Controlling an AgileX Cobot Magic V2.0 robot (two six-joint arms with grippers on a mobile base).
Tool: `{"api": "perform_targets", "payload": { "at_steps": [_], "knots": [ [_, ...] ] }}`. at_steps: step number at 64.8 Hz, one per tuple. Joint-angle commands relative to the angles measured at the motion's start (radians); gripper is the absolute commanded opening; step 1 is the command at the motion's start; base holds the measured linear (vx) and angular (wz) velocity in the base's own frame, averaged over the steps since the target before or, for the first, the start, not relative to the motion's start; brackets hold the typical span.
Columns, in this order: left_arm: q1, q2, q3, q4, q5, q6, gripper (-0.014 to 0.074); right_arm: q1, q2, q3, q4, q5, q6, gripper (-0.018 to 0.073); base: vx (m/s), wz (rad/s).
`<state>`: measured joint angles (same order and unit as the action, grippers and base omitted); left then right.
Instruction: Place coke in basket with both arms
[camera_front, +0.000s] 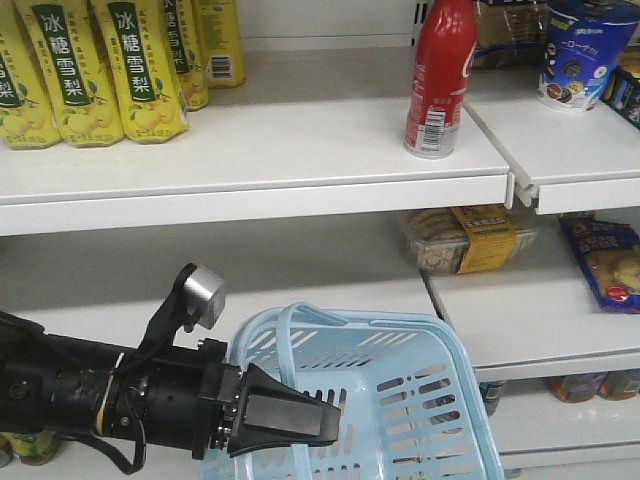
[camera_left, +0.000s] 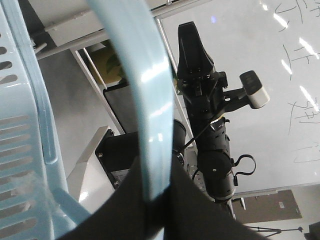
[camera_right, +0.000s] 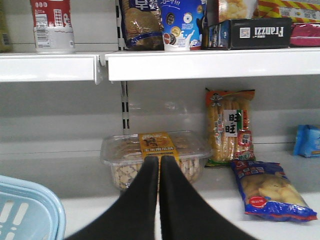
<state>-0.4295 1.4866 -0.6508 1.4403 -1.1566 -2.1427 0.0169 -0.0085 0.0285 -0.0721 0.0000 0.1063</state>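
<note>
On the upper shelf, far left: a row of yellow bottles, upright, with green labels. Lower down, in from the left edge: the left arm's black body, a silver-grey camera block on top. Left gripper clenched on the basket's handle. From the left wrist, black fingers pinched tight around the pale blue handle. Basket light blue, with slotted sides, held in front of the lower shelf.

Further right and higher: the coke, red with white lettering and a barcode. Upright on the upper shelf near its right end, well apart from the basket and from both grippers. Below it on the lower shelf, a clear box of snacks with a yellow label. On the next shelf section to the right, a blue tub. Beneath that, a blue bag lying flat.

Right gripper closed on itself, tips pressed together, pointed at the clear box, with the basket's corner at its lower left. Seen from the left wrist: apart from the basket, in front of a white board with faint writing.
</note>
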Motion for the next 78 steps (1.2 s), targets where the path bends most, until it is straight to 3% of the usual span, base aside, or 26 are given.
{"api": "perform_targets", "payload": {
  "at_steps": [1,78],
  "knots": [
    [-0.003,-0.029,-0.023,-0.076,-0.217,-0.001,-0.0006,-0.003,-0.015,0.019,-0.006,-0.074,-0.005,-0.0005,0.04,0.20],
    [-0.003,-0.029,-0.023,-0.076,-0.217,-0.001,-0.0006,-0.003,-0.015,0.019,-0.006,-0.074,-0.005,-0.0005,0.03,0.09]
  ]
}}
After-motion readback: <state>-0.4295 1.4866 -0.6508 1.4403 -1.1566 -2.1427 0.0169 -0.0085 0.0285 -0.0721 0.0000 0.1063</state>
